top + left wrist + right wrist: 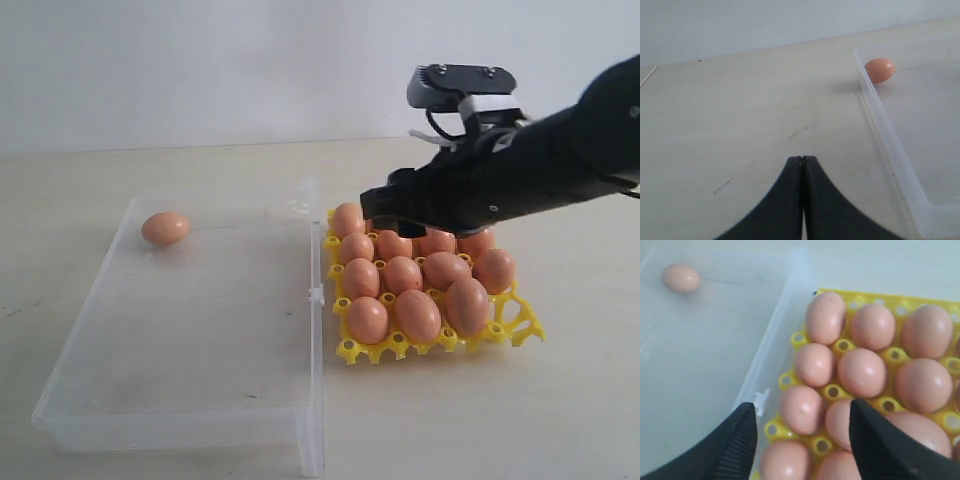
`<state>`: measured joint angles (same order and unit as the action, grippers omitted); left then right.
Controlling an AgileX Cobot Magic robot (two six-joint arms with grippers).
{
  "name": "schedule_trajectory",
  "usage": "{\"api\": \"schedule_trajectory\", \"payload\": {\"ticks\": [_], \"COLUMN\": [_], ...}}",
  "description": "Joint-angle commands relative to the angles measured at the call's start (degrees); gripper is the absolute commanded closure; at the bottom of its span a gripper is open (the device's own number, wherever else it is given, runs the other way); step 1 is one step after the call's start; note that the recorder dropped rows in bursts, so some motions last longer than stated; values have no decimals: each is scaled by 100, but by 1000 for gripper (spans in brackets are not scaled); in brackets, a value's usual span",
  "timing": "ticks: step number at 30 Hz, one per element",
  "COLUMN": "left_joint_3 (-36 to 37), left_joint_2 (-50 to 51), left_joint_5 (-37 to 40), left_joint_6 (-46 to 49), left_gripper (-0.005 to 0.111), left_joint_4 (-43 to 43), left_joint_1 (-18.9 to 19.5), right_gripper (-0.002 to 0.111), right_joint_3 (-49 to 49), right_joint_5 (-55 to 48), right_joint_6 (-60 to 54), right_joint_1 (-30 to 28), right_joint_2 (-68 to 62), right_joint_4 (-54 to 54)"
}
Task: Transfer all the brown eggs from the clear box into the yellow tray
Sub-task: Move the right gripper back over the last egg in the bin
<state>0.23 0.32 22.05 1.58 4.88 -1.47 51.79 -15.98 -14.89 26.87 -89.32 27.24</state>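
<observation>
1. One brown egg (165, 228) lies in a far corner of the clear box (200, 350) on the table (500, 420).
2. The other brown eggs (402, 274) sit in the yellow tray (520, 325), just beside the box.
3. The right jaws hang wide apart over the tray, holding nothing.
4. The left jaws are pressed together over the table, outside the box.

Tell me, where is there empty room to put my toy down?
Most of the clear box floor is bare, from the lone egg in its far corner to the near wall. The table in front of the yellow tray is bare too. The tray is crowded with eggs.
</observation>
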Motion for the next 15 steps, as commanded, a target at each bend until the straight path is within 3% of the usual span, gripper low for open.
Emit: {"api": "schedule_trajectory", "payload": {"ticks": [1,9,15], "left_joint_3": [-23,-23,-23], "left_joint_2": [-32,-32,-32], "left_joint_5": [-35,-35,-35], "left_joint_6": [-15,-15,-15], "left_gripper": [107,107,107], "left_joint_4": [-31,-31,-31], "left_joint_1": [-30,-30,-30], "right_gripper": [59,62,62], "right_joint_3": [799,2689,5420], "right_joint_5": [-822,-1691,-2589], "right_joint_6": [-13,-2,828], "right_joint_1": [263,922,1368], "right_joint_2": [-464,-1861,-3816], "right_joint_4": [-89,-285,-389]}}
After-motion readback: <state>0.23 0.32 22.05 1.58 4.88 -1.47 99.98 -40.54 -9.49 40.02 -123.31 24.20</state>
